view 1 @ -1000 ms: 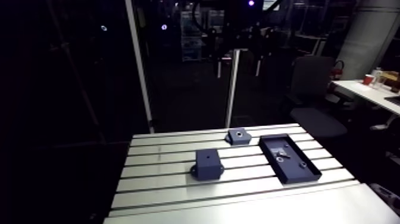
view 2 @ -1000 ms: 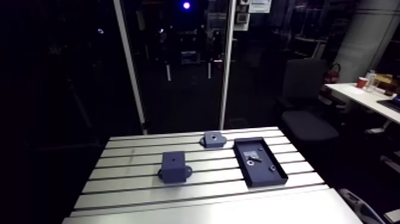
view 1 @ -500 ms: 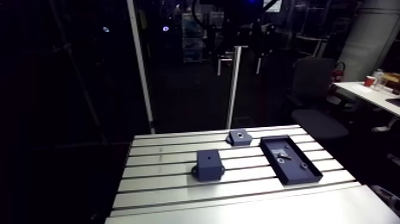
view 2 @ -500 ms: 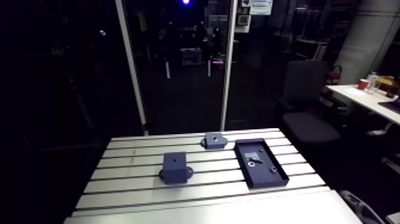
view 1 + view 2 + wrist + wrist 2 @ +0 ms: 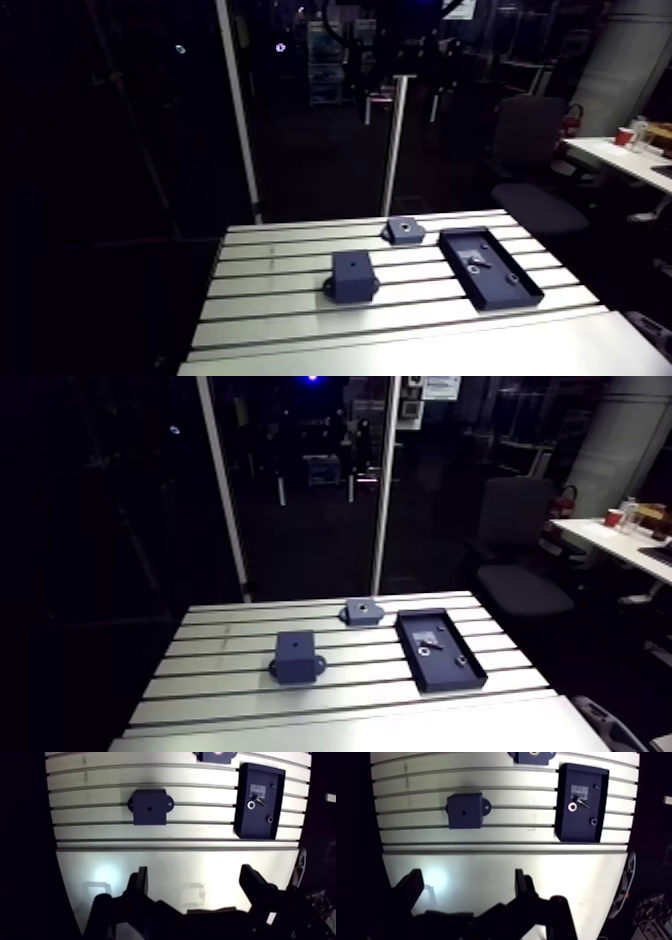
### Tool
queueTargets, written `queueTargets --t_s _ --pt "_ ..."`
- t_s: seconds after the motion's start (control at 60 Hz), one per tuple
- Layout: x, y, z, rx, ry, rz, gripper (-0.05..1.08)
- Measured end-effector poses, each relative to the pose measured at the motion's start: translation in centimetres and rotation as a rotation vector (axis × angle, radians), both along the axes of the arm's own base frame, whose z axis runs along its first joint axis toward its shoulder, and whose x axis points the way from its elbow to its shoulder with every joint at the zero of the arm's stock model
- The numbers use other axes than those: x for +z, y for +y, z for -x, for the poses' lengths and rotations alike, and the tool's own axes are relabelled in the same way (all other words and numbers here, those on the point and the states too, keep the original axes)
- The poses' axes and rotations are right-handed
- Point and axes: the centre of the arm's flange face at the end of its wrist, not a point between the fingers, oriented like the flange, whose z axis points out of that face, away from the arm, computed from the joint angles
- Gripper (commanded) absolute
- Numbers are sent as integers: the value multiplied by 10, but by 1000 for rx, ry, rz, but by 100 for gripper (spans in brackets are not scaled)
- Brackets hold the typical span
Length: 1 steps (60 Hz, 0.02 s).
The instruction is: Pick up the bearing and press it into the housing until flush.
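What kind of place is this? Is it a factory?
Most likely a robot workshop or lab bench. A robot gripper hangs open over a slotted metal table, and a dark tray on it holds small machine parts.

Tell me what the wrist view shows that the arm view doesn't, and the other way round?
Only the wrist view clearly shows the gripper, its two fingers spread apart with nothing between them, over the smooth front of the slotted table. Only the arm view shows the smaller bored block whole; the wrist view cuts it off. Both show that table, the flanged block and the dark tray holding a shiny ring, probably the bearing.
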Motion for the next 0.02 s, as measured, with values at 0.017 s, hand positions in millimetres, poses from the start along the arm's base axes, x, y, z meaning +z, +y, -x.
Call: queueTargets --t_s 0.017 --pt "0 0 0 0 0 1 0"
